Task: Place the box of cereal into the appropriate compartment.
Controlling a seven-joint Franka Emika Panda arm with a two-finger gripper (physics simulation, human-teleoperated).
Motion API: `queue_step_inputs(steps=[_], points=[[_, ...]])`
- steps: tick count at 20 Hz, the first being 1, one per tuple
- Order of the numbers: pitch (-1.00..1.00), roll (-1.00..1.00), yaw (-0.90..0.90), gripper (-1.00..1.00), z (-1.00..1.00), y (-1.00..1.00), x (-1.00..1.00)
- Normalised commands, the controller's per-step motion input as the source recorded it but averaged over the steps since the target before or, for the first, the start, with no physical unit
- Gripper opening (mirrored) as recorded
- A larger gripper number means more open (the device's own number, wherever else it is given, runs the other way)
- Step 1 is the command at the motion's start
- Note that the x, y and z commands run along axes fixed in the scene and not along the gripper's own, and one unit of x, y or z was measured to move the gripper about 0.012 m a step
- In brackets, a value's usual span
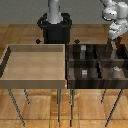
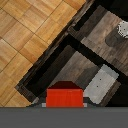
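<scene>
Thin red box of cereal (image 1: 117, 48), apparently upright

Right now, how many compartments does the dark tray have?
4: two at the back, two in front of the dark tray. The gripper holds the box of cereal over the back one at the exterior view's right.

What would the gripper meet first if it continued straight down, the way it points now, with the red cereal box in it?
Probably the dark floor of the compartment below. The gripper holds the box of cereal above it; the grey block lies to one side. Depth is unclear, so the dividing wall might be grazed.
</scene>
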Motion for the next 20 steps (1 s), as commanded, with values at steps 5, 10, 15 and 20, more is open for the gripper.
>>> queue_step_inputs(steps=[5,10,15,20], points=[[0.00,0.00,0.00,-1.00,-1.00,0.00,0.00],[0.00,0.00,0.00,-1.00,-0.24,0.00,0.60],[0.00,0.00,0.00,-1.00,-0.60,0.00,0.00],[0.00,0.00,0.00,-1.00,-1.00,0.00,0.00]])
